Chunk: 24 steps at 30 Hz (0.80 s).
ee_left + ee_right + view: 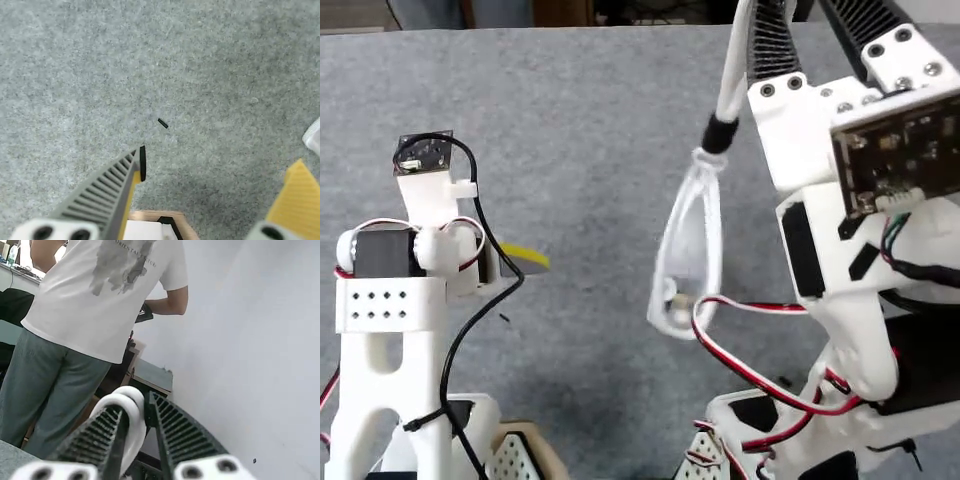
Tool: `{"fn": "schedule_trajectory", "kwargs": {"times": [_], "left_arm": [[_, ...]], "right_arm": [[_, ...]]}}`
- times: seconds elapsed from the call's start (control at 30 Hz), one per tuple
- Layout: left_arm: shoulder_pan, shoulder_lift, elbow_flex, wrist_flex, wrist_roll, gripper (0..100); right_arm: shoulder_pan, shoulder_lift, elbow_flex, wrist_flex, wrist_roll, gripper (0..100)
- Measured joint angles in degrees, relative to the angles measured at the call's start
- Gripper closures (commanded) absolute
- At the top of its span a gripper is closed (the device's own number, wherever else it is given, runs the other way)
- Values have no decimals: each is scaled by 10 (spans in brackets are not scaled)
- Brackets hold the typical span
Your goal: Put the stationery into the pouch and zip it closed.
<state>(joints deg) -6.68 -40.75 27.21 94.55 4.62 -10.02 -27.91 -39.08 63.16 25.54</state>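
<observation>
A clear pouch (688, 250) with white edging hangs above the grey table, its mouth spread into a loop. Something small lies in its lower end; I cannot tell what. My right gripper (720, 133) is raised and shut on the pouch's white strap. In the right wrist view the gripper (145, 402) points up into the room, black fingers pinching the white pouch strap (131, 402). My left gripper (220, 165) hovers low over the felt, open, nothing between its fingers. A small black piece (163, 123) lies ahead of it. A pouch corner (313, 136) shows nearby.
Grey felt table (570, 120) stretches bare to the far edge. A wooden block (532, 448) sits by the left arm's base, also seen under the left gripper as a wooden block (160, 220). Red and black cables (740, 350) trail from the right arm.
</observation>
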Motion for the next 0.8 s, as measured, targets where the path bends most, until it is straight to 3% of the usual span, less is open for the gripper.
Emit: {"fn": "schedule_trajectory", "kwargs": {"times": [0.57, 0.8], "left_arm": [[0, 0, 0, 0, 0, 570], [0, 0, 0, 7, 0, 570]], "right_arm": [[2, 0, 0, -1, -4, 986], [95, 0, 4, -57, -4, 986]]}}
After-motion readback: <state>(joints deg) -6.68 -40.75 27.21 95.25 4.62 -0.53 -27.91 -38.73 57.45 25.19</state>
